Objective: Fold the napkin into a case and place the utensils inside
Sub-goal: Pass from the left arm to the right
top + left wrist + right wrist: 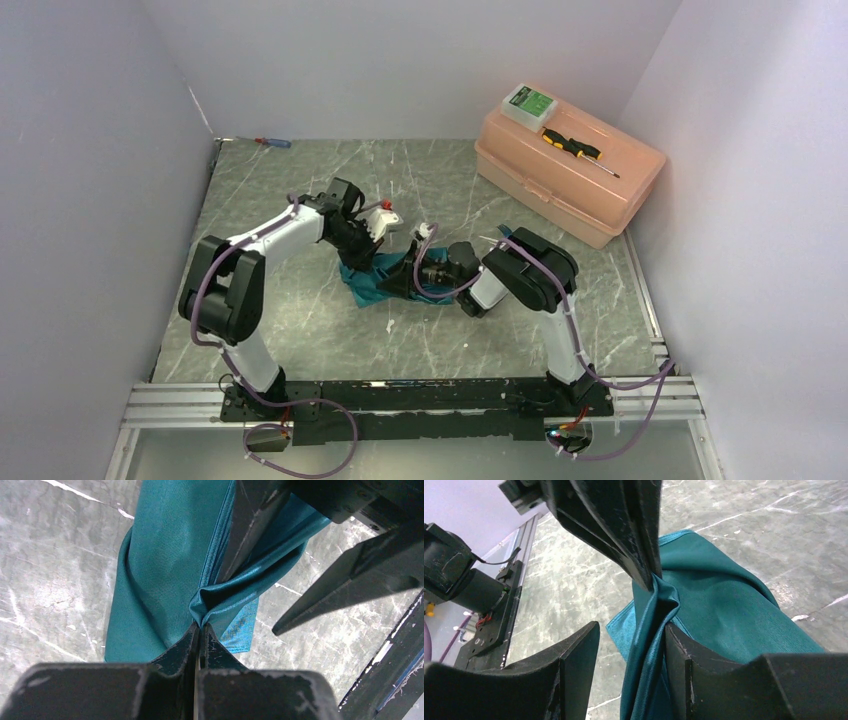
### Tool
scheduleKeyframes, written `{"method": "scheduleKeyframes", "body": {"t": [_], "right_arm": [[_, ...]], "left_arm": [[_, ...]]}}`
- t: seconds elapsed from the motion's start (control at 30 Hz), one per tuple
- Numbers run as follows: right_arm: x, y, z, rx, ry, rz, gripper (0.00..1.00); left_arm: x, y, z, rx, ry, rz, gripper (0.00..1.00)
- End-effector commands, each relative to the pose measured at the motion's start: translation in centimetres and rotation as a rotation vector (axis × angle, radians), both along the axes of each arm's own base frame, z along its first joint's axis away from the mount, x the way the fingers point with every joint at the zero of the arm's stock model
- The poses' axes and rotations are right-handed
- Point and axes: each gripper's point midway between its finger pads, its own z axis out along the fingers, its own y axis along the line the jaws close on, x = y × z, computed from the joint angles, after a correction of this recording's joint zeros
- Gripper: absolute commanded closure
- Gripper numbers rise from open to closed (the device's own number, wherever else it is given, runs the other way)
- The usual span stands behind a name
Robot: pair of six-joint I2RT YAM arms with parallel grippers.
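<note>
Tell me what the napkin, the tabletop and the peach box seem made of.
Napkin: woven fabric, perhaps synthetic satin; soft folds, fine weave, slight sheen.
Tabletop: grey marble-look surface, white veins; stone or printed laminate, cannot tell.
Box: probably moulded plastic; smooth, uniform peach, rounded edges.

The marbled table (300, 330) is carrying the napkin (362, 285) under the left gripper (200, 625), a screwdriver (272, 142) far beyond it, and a peach toolbox (560, 200) beyond the right gripper (631, 627).

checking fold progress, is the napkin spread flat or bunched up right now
Bunched, not flat: the napkin is gathered in draped folds, with a puckered edge pinched in the shut left end effector.
</note>
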Motion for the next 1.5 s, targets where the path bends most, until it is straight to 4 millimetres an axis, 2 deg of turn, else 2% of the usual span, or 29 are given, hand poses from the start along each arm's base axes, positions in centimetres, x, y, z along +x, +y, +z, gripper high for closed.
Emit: {"method": "scheduleKeyframes", "body": {"t": [0.0,0.2,0.37,0.53,0.67,0.73,0.8,0.87,1.0,1.03,1.13,1.27,1.37,1.47], "right_arm": [[0.1,1.1,3.5,0.082,-0.123,0.026,0.47],[1.1,1.6,3.0,0.028,-0.143,-0.008,0.63],[0.9,1.8,2.1,-0.007,-0.13,0.014,0.75],[1.2,2.0,1.7,-0.026,-0.128,0.006,1.0],[1.9,2.1,0.7,-0.059,-0.089,-0.024,1.0],[2.4,2.0,0.1,-0.087,-0.074,-0.041,1.0],[2.7,1.9,-0.3,-0.103,-0.067,-0.048,1.0],[3.0,1.7,-0.6,-0.118,-0.058,-0.059,1.0],[3.5,1.4,-0.5,-0.122,-0.055,-0.066,1.0],[3.6,1.4,-0.5,-0.121,-0.056,-0.065,1.0],[3.6,1.5,-0.5,-0.114,-0.04,-0.06,1.0],[3.5,1.5,0.0,-0.09,-0.044,-0.06,1.0],[3.3,1.6,0.4,-0.075,-0.048,-0.056,1.0],[3.1,1.5,0.6,-0.061,-0.046,-0.057,1.0]], "left_arm": [[0.7,-0.6,0.2,-0.031,0.009,0.018,0.97],[1.3,-0.6,0.2,-0.028,-0.001,0.047,0.97],[2.2,-0.3,0.4,-0.017,-0.021,0.09,0.97],[2.3,-0.2,0.4,-0.016,-0.02,0.108,0.96],[2.5,0.6,0.9,0.018,-0.046,0.127,0.69],[2.5,1.4,1.8,0.045,-0.086,0.121,0.57],[2.0,2.3,2.9,0.063,-0.116,0.084,0.4],[0.9,2.9,4.1,0.078,-0.124,0.036,0.35],[-2.0,2.9,6.1,0.055,-0.144,-0.086,0.36],[-3.0,2.8,6.1,0.053,-0.148,-0.131,0.37],[-5.6,2.1,4.6,0.091,-0.201,-0.286,0.44],[-7.5,0.8,2.4,0.115,-0.285,-0.449,0.49],[-8.2,0.7,0.6,0.149,-0.317,-0.53,0.53],[-7.6,0.9,-0.7,0.188,-0.345,-0.56,0.56]]}}
